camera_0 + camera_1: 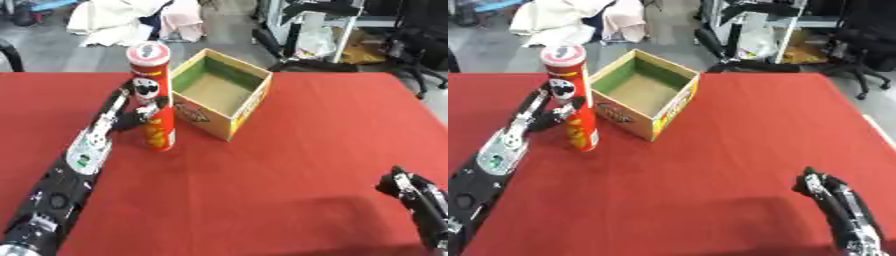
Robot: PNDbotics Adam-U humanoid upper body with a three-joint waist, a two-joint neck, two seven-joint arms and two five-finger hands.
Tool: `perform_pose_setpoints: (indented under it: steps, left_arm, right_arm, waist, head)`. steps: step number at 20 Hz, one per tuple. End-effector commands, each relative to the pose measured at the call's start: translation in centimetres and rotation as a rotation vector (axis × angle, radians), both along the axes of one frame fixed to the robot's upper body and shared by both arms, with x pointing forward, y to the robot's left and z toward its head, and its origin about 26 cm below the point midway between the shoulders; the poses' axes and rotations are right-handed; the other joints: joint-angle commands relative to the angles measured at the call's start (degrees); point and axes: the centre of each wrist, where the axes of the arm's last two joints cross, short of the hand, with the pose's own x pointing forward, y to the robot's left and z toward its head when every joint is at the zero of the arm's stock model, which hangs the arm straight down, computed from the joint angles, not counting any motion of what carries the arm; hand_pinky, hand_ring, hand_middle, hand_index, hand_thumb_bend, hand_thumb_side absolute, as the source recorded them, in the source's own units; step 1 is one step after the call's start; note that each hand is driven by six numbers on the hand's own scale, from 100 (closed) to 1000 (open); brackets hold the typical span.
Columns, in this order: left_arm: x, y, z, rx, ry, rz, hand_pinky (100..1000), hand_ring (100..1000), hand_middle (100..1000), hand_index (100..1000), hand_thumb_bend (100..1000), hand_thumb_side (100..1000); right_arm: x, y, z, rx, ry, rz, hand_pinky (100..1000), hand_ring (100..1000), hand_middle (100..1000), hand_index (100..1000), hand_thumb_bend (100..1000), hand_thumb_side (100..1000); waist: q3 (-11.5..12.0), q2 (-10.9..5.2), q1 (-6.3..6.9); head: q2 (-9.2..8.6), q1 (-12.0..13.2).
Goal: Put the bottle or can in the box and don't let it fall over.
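Left eye view: left hand (138, 112) grips upright red can (154, 100) beside box (219, 92); right hand (404, 186) curled, empty.

Left arm (66, 180): black segmented casing, silver metal joints, a round silver fitting at its lower end. White-and-silver plate with a small green marking on the forearm (88, 148). Left hand (140, 107): black fingers with silver links.

Right arm (852, 225): black casing with silver-grey edging along the forearm. Right hand (814, 185): black, compact, with pale metal highlights.
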Motion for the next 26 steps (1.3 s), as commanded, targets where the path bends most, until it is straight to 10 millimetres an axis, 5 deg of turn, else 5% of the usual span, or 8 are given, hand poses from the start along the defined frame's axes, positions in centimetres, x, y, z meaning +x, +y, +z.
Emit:
perform_pose_setpoints:
  steps: [1,8,13,18,26]
  left_arm:
    - [0.47,0.44,1.35,0.047,-0.024,-0.033,1000,1000,951,760,478,671]
    - [0.46,0.47,1.21,0.057,-0.008,-0.098,1000,1000,949,718,322,522]
    - [0.44,0.41,1.02,0.055,0.009,-0.124,1000,1000,949,676,100,334]
    - [0.44,0.37,0.86,0.041,0.026,-0.123,1000,1000,942,616,100,199]
    - [0.53,0.19,1.35,-0.054,0.02,-0.078,1000,1000,932,548,100,237]
  right_arm:
    - [0.31,-0.25,0.74,-0.012,-0.024,0.006,805,631,531,563,100,586]
    - [0.31,-0.25,0.73,-0.012,-0.024,0.005,805,631,531,563,100,586]
    - [0.31,-0.24,0.73,-0.011,-0.024,0.006,805,631,530,563,100,585]
    - [0.32,-0.24,0.74,-0.011,-0.024,0.005,806,631,530,563,100,585]
    - [0.31,-0.24,0.72,-0.011,-0.024,0.004,806,631,530,563,100,585]
  waist:
    - [0.0,-0.57,0.03]
    - [0.0,-0.56,-0.01]
    - [-0.1,-0.57,-0.03]
    - [-0.1,-0.6,-0.04]
    - [-0.1,-0.56,-0.08]
  head:
    - [-0.17,0.0]
    - [-0.23,-0.1]
    - [-0.22,-0.2]
    - [-0.3,-0.3]
    - [-0.3,-0.4]
